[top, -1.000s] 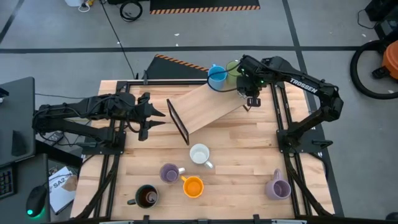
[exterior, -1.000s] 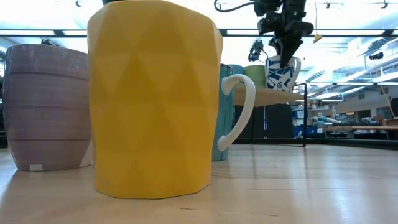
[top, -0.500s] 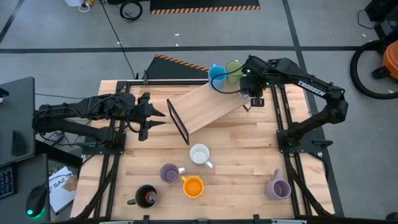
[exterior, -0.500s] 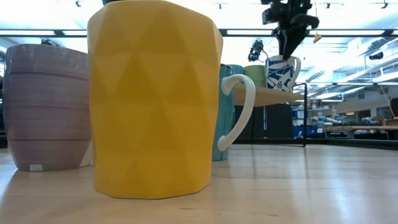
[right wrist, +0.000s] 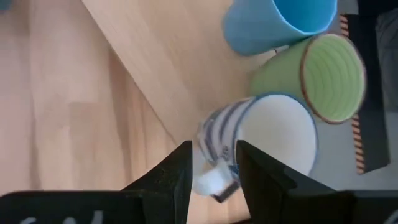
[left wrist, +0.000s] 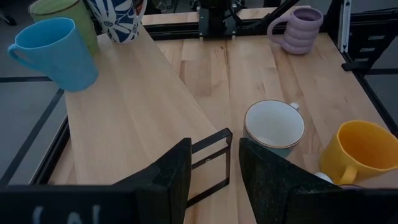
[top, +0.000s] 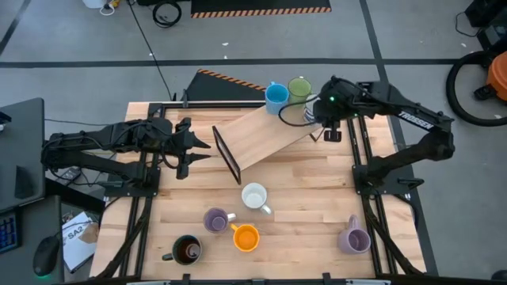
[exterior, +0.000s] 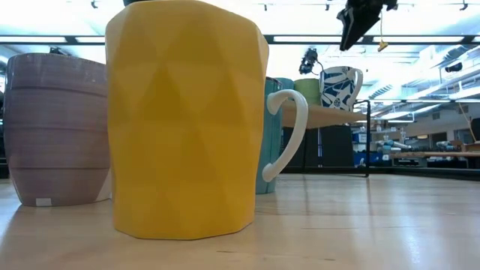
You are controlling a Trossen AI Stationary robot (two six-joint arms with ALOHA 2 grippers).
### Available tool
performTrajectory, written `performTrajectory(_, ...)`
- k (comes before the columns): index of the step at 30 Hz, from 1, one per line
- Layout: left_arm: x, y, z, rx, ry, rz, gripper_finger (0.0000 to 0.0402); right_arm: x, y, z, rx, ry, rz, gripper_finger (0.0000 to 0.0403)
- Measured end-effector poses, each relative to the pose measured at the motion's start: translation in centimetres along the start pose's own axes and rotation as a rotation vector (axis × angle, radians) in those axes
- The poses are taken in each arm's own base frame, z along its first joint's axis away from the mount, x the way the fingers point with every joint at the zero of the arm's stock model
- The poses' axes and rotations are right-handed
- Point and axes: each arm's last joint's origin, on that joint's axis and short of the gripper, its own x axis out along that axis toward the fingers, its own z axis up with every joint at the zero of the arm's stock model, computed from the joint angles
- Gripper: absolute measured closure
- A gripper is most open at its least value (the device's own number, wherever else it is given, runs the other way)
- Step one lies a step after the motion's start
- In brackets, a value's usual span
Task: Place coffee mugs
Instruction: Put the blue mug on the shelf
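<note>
The right gripper [top: 327, 131] is hanging just above the blue-patterned white mug [right wrist: 261, 140], fingers [right wrist: 168, 180] parted a little and gripping nothing. That mug is sitting on the raised wooden shelf [top: 257, 138], beside the green mug [top: 299, 89] and the blue mug [top: 276, 96]. I'd be lifting straight up, so the fingers aren't clipping its handle. Left gripper [left wrist: 211, 171] is waiting, fingers apart, empty.

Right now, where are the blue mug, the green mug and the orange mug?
blue mug [top: 276, 96]: high view, on its open mouth, at the raised shelf's far end.
green mug [top: 299, 88]: high view, on its open mouth, beside the blue one.
orange mug [top: 246, 237]: high view, on its orange inside, on the table.
</note>
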Motion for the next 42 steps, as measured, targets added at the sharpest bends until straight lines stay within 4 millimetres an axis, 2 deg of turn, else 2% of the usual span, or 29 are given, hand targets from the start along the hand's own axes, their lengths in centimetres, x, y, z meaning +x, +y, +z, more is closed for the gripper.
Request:
performTrajectory(5,0.0,0.0,0.0,-0.005,0.0,-0.001,0.026,0.1,2.1,1.1,-0.004,-0.037,0.121,0.0273)
performTrajectory(13,0.0,0.0,0.0,-0.008,0.0,-0.001,0.026,1.1,6.5,3.5,-0.097,-0.034,0.15,0.0275)
performTrajectory(31,0.0,0.0,0.0,-0.053,0.0,-0.002,0.026,7.4,15.2,9.1,-0.171,-0.042,0.236,0.0275)
performTrajectory(42,0.0,0.0,0.0,-0.054,0.001,-0.001,0.026,9.3,19.4,11.0,-0.23,-0.152,0.272,0.026)
